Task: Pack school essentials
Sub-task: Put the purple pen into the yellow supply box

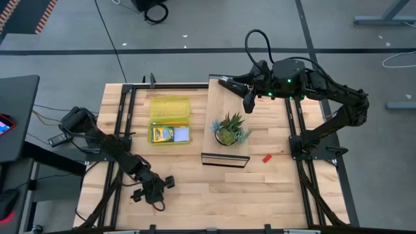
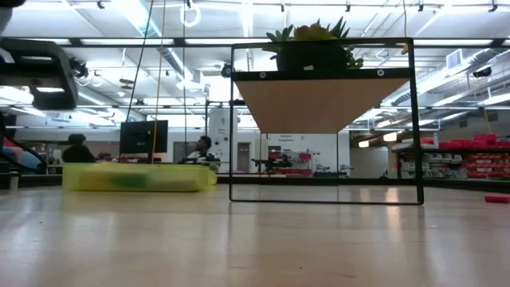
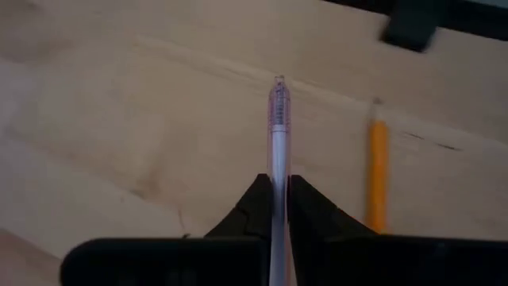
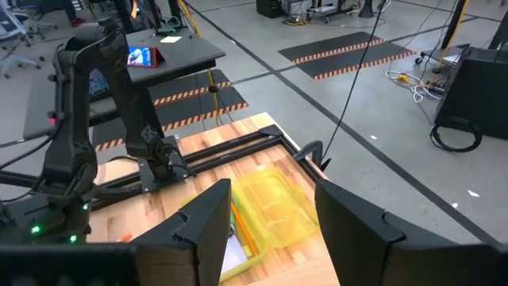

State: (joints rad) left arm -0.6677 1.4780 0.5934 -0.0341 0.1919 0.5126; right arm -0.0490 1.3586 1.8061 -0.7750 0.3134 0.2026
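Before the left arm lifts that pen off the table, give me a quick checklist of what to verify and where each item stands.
1. Left gripper shut on the pink pen: ok, the fingers pinch its barrel.
2. Pen centred between the fingers: ok in the left wrist view.
3. Orange pencil apart from the pen: ok, it lies beside it, untouched.
4. Yellow case open to receive it: ok, lid folded back.
5. Right gripper away from the case: ok, open and raised beyond the potted plant.
6. Free space inside the case: cannot tell.
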